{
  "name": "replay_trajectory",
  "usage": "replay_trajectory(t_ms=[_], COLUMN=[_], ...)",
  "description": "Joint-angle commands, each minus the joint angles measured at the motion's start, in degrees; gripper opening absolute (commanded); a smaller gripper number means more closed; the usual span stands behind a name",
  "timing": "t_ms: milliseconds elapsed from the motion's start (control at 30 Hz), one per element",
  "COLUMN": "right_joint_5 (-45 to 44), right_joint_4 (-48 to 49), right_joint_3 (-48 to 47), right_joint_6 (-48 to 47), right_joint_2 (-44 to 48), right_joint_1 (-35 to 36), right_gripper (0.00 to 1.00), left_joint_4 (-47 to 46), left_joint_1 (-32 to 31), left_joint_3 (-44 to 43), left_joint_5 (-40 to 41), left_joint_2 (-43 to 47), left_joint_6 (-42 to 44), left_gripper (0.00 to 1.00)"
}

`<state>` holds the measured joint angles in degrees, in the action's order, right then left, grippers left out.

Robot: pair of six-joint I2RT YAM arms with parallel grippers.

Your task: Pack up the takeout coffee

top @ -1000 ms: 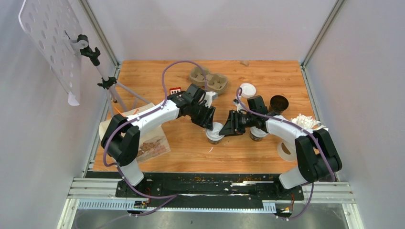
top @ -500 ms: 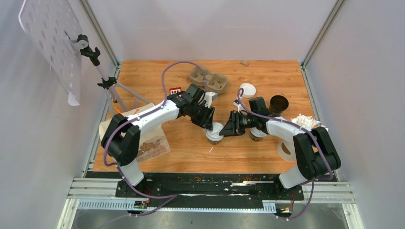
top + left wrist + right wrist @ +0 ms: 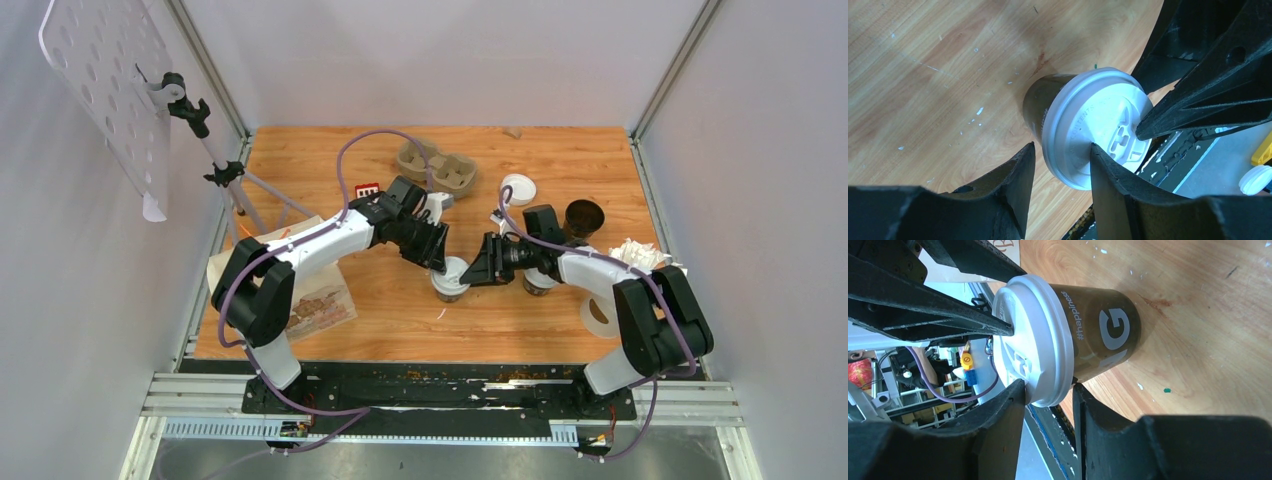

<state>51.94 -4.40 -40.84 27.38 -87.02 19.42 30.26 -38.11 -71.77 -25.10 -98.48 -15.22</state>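
Left wrist view gives the closest look. The left gripper (image 3: 1062, 150) is partly open, and its two fingers (image 3: 1013, 172) stand on either side of the rim of the white lid (image 3: 1098, 125). A thin strip of wood shows between one finger and the lid, so I judge it is not clamped.

Right wrist view shows the right gripper (image 3: 1048, 385) narrowed to a small gap over the same rim. One finger is on the top of the lid and the other is under the rim against the dark wall, and both seem to touch. Both grippers work on one takeout cup (image 3: 449, 278). It stands upright on the table (image 3: 520, 330) in the lower middle of the top view, between the two arms.

Compared with one second before, the right gripper has kept its place on the cup. The left arm and the cup have almost not moved. I read this as the lid being pressed down or checked, not yet a lift.

Further out, a second lidded cup (image 3: 540, 284) stands just right of the first, partly under the right arm. An open dark cup (image 3: 583, 217) and a loose lid (image 3: 518, 188) are to the upper right. The pulp tray (image 3: 437, 168) is in the upper middle, well apart, with no cup in it, so the packing itself is not yet begun.
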Motion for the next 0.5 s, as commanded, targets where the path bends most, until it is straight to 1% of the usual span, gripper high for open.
replay_trajectory(t_ms=[0,100,233,367,467], right_joint_5=[-8.62,-9.81,-10.74,-12.96,-13.97], right_joint_4=[-7.04,-10.35,-13.99,-18.09,-20.70], right_joint_3=[-1.91,-5.47,-9.09,-12.56,-14.64], right_joint_6=[-4.35,-5.53,-7.52,-9.11,-9.47], right_joint_2=[-0.48,1.38,-0.03,0.14,1.44], right_joint_1=[-0.09,-0.08,-0.08,-0.08,-0.12], right_gripper=[0.39,0.40,0.44,0.49,0.51], left_joint_4=[2.17,2.26,1.79,0.12,-1.68], left_joint_1=[1.25,1.23,1.28,1.24,1.24], left_joint_3=[1.95,1.62,1.82,2.20,2.78], left_joint_5=[7.33,6.25,2.81,-0.10,-2.71], left_joint_2=[-2.66,-2.53,-1.01,1.38,2.65], left_joint_6=[1.97,1.80,0.42,-2.45,-5.16], left_gripper=[0.50,0.50,0.50,0.53,0.57])
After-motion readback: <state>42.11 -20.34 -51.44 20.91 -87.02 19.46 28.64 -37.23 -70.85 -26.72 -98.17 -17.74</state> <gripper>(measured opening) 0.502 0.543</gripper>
